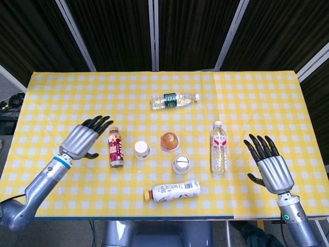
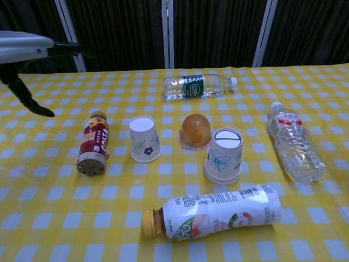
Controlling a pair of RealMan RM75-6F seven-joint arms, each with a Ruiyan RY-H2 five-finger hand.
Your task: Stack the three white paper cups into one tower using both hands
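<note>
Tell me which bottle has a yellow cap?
The white bottle lying nearest the front table edge. Its cap is yellow; the two clear bottles have white caps.
</note>
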